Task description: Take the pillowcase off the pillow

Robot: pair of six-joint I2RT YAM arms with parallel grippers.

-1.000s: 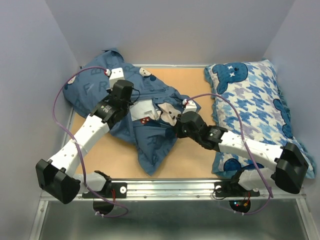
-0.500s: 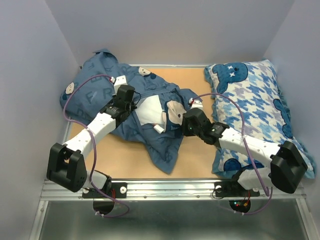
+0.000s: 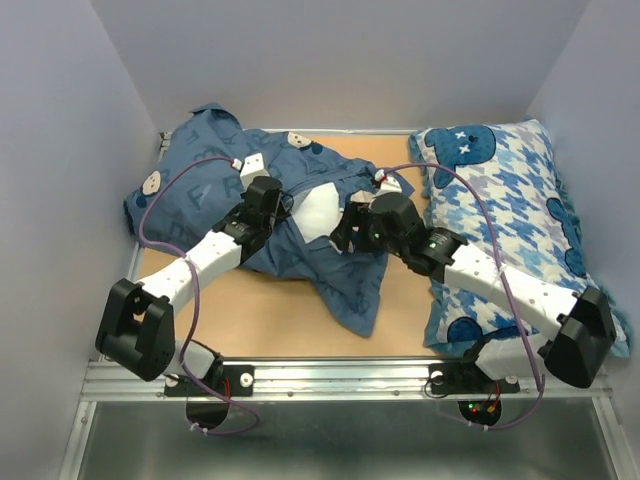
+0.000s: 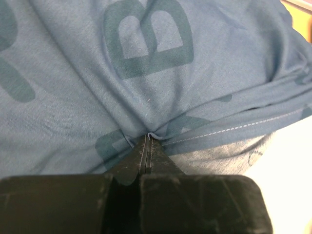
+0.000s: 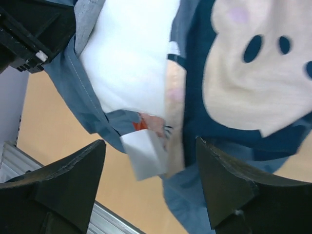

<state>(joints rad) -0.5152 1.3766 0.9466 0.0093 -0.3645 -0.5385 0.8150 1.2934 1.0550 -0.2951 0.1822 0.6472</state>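
**While the left gripper (image 4: 147, 139) clamps the pillowcase (image 3: 200, 195), the right gripper (image 5: 150, 142) stands apart**

Because the top view gives only the layout, the grips must be read from the wrist views.

Top view: the pillowcase lies bunched on the far-left part of the table (image 3: 260, 315), with one flap trailing toward the near edge at centre. A white patch of the pillow (image 3: 318, 212) shows through the opening, between the two grippers. A patterned pillow (image 3: 510, 200) lies along the right side. In this view the fingertips of both grippers are too small to judge.

Left wrist view: the fingers are pressed together, with a fold of pillowcase pinched at their tips. The cloth fans out from that point in taut creases. A stitched hem runs to the right, with the pillow's white at the lower right corner.

Right wrist view: the fingers stand wide apart above the cloth. Beyond them lie the pillow's white surface, a hem, a small white label (image 5: 146, 158) and a large cartoon face. The left gripper's black body appears at the upper left.

Pose: the left arm (image 3: 190, 270) runs from its near-left elbow forward and to the right. The right arm (image 3: 500, 285) runs from its near-right elbow to the left, crossing the near-left corner of the patterned pillow. The grippers face each other across the opening.
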